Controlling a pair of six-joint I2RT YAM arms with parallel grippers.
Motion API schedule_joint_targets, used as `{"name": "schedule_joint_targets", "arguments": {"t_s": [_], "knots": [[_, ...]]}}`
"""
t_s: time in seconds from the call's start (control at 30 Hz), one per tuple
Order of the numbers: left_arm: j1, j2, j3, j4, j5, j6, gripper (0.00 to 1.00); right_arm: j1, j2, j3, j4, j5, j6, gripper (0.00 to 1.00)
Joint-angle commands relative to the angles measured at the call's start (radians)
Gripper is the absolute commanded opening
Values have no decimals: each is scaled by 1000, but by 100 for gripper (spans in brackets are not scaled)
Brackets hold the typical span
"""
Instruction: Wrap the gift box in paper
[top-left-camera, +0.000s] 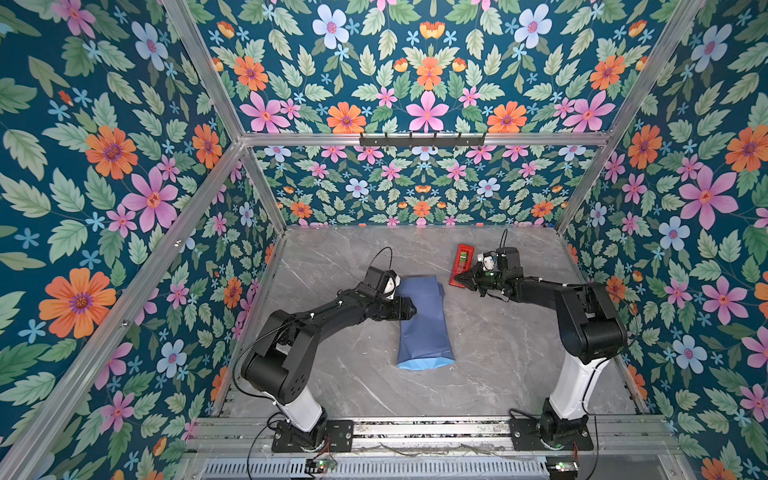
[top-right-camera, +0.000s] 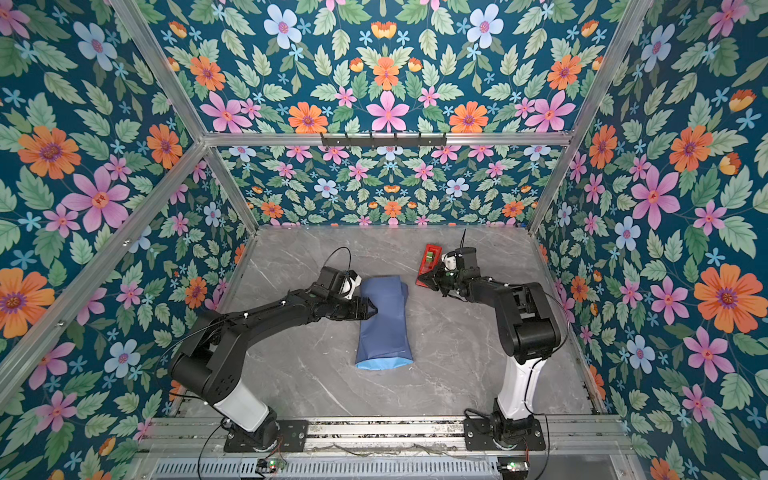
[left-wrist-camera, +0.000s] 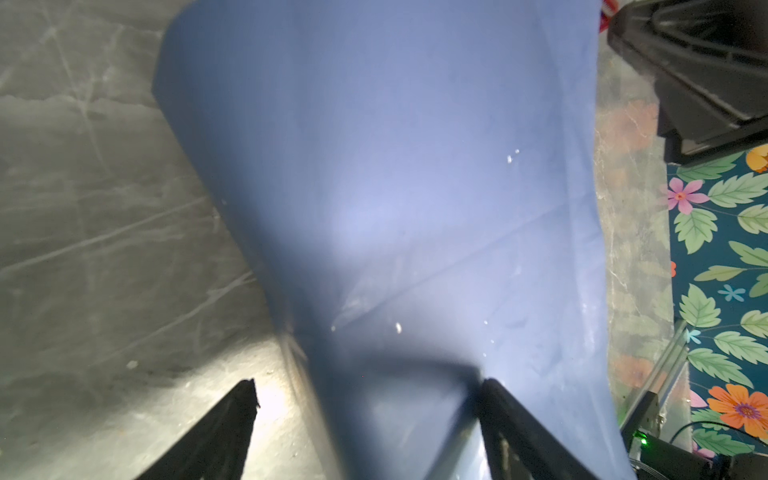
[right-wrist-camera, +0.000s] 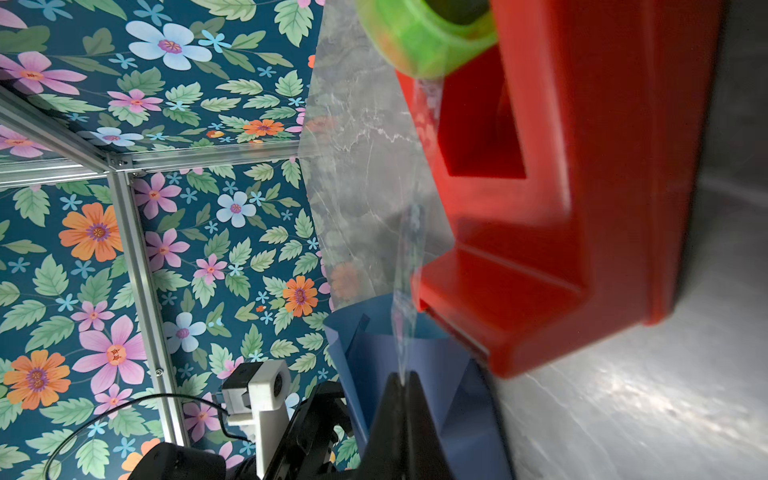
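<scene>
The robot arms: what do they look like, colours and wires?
The left arm and right arm are chunky, black and jointed, each with a white lower segment on a black base plate. A thin black cable loops by each small white wrist camera. The left gripper and right gripper have tapering black fingers.

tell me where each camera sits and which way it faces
Both top views: high above the arm bases, looking down and away over the table; both arms show whole, left gripper over the paper, right gripper at the tape dispenser.
Left wrist: on the left arm, looking along its open fingers onto the paper and table.
Right wrist: on the right arm, looking past its shut gripper along the tape strip to the dispenser; the left arm shows too.
Shared: all views show the paper.
</scene>
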Motion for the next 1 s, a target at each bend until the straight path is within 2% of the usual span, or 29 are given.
{"name": "schedule_joint_targets", "arguments": {"t_s": [0.0,0.57,0.83,0.97], "knots": [[-3,22,-14,-156,-128,31,85,5,10,-6,8,-9,-8,0],[-3,21,-14,-152,-126,32,85,-18,75,11,-140,137,-128,0],[-3,25,-14,-150,-126,32,85,-31,81,53,-212,146,-195,0],[-3,26,-13,-151,-125,32,85,-33,18,26,-225,129,-247,0]]}}
